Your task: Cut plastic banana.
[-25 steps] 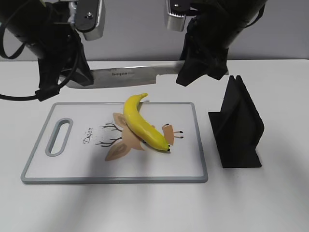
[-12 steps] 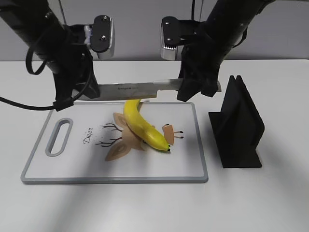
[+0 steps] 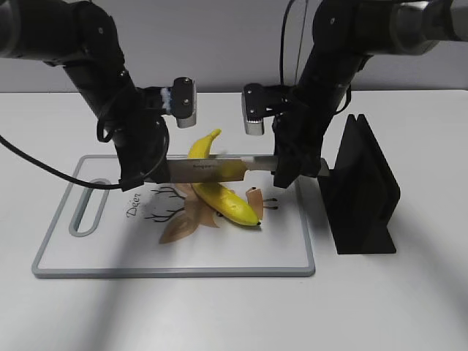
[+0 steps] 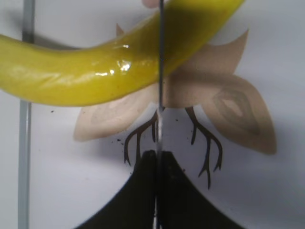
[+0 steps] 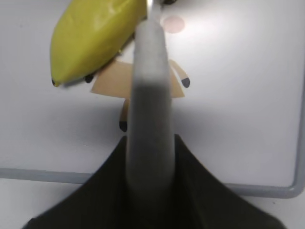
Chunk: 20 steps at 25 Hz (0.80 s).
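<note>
The plastic banana (image 3: 217, 186) lies on the cutting board (image 3: 88, 252), curved, glossy and yellow, its stem toward the far edge and its small black tip toward the near right; it sits between the two grippers and below the knife (image 3: 212, 169) they carry, whose broad steel blade runs crosswise over the banana's upper half; the left gripper (image 3: 153, 174) is clamped on the blade's tip end, just left of the banana, its dark fingers pressed flat against the thin steel in the left wrist view; the right gripper (image 3: 289, 170) is closed around the knife's pale grey rounded handle, just right of the fruit. In the left wrist view the blade's edge crosses the banana (image 4: 109, 64), though whether it bites in cannot be told. The board is smooth white plastic with a grey rim, a slot handle and a printed tan deer; a matte black angular stand (image 3: 362, 194) rests on the white table (image 3: 395, 300) beside the board's right edge.
</note>
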Motion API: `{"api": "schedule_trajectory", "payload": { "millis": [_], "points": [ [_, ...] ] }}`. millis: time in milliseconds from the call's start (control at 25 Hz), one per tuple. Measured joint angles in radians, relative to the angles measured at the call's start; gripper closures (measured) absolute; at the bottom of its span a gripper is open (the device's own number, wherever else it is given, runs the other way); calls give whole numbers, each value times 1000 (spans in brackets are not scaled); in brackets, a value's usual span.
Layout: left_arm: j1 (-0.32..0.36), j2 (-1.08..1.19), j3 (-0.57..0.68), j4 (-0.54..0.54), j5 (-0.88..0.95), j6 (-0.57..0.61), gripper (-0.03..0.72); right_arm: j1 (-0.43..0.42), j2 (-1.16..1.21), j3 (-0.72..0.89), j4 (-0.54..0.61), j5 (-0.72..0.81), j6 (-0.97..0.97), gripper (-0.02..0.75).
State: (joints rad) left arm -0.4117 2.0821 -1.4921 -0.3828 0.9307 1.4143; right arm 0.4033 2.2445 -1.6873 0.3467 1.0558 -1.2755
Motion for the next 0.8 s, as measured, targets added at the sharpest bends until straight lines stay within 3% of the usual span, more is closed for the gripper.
{"api": "schedule_trajectory", "payload": {
  "millis": [320,800],
  "points": [
    [-1,11,-2,-9,14,0,697,-2,21,0,11,18,-2,560],
    [-3,-201,-1,22,41,-8,697,2,-137,-102,-9,130,24,561]
  ]
}}
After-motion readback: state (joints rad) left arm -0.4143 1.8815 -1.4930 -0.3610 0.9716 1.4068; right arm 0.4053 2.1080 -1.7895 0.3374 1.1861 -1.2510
